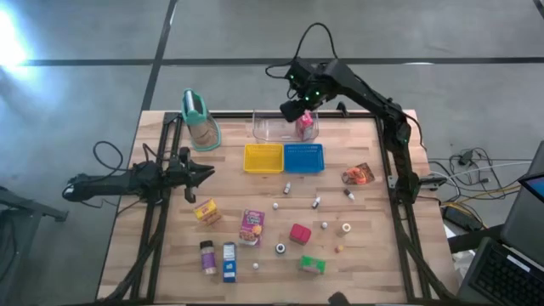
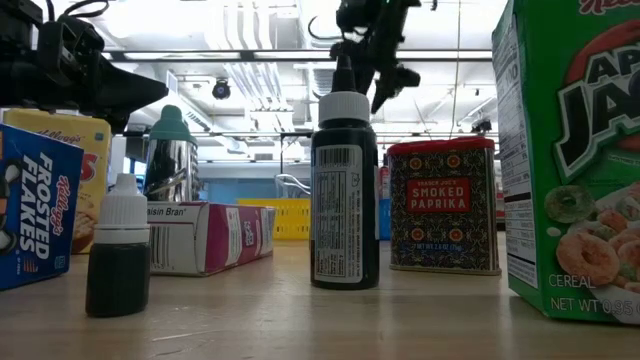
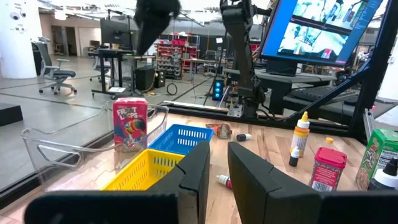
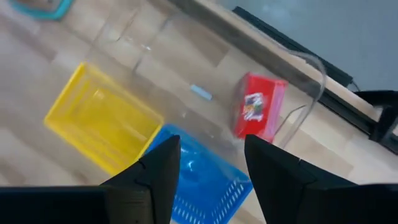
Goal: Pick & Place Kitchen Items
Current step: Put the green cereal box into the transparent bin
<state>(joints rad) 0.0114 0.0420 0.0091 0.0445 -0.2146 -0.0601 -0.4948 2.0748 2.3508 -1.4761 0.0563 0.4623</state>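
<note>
- Pink and red, a small Froot Loops carton stands upright inside the clear bin at the far edge of the table; we see it there in both wrist views too.
- Our right gripper hangs above that bin, over the carton, with its fingers parted and nothing between them.
- Just in front of the bin sit the yellow tray and the blue tray, side by side and touching.
- Our left gripper hovers over the table's left side, to the left of the yellow tray. Its fingers stand only narrowly apart, and we see nothing held in them.
- We find the other kitchen items scattered across the near half of the table: a yellow carton, a pink carton, a red block, a green carton, a blue carton and an orange pouch near the right edge.
- A tan container with a teal top lies at the far left corner.
</note>
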